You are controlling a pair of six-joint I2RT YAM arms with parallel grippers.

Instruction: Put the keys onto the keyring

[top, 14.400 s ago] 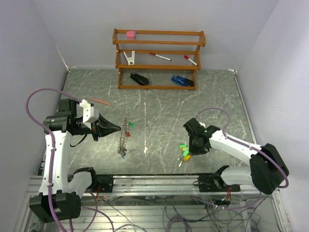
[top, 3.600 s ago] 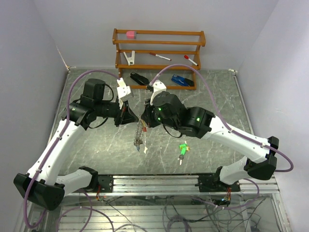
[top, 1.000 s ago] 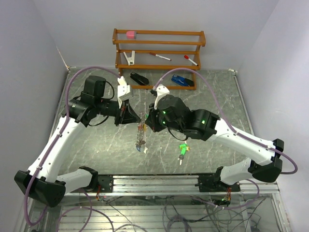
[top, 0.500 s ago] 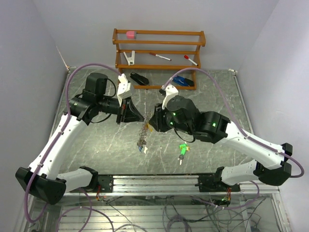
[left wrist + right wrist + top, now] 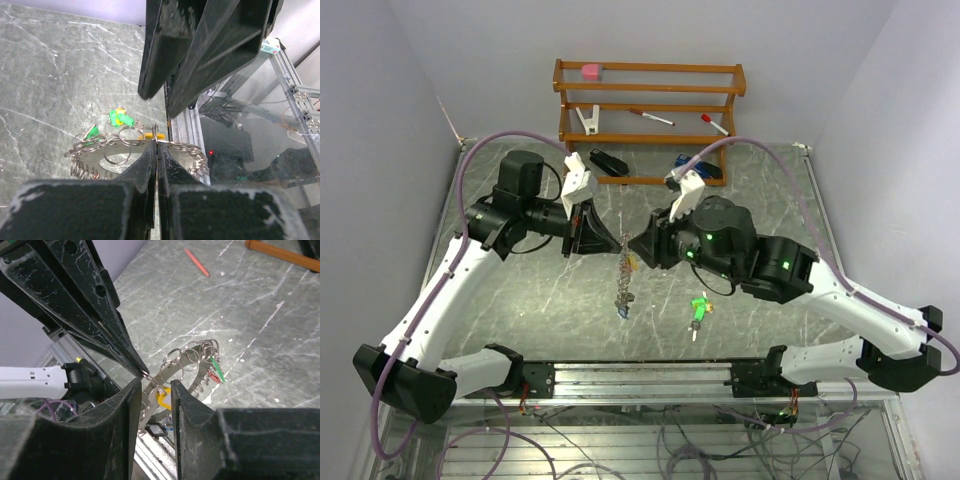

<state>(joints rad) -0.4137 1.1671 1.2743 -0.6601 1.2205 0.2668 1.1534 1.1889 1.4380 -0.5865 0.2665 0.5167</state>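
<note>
My left end effector (image 5: 157,146) is clamped shut on the keyring's (image 5: 112,151) top edge. My right end effector (image 5: 152,386) straddles a yellow key (image 5: 163,398), but I cannot tell if it grips.

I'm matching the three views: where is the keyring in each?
Top external: keyring hangs at centre, between left fingers and right fingers.
Left wrist: keyring at lower centre, pinched by the left fingers.
Right wrist: keyring at centre, beyond the right fingers.
Shared landmark: the black left fingers gripping its rim.
</note>
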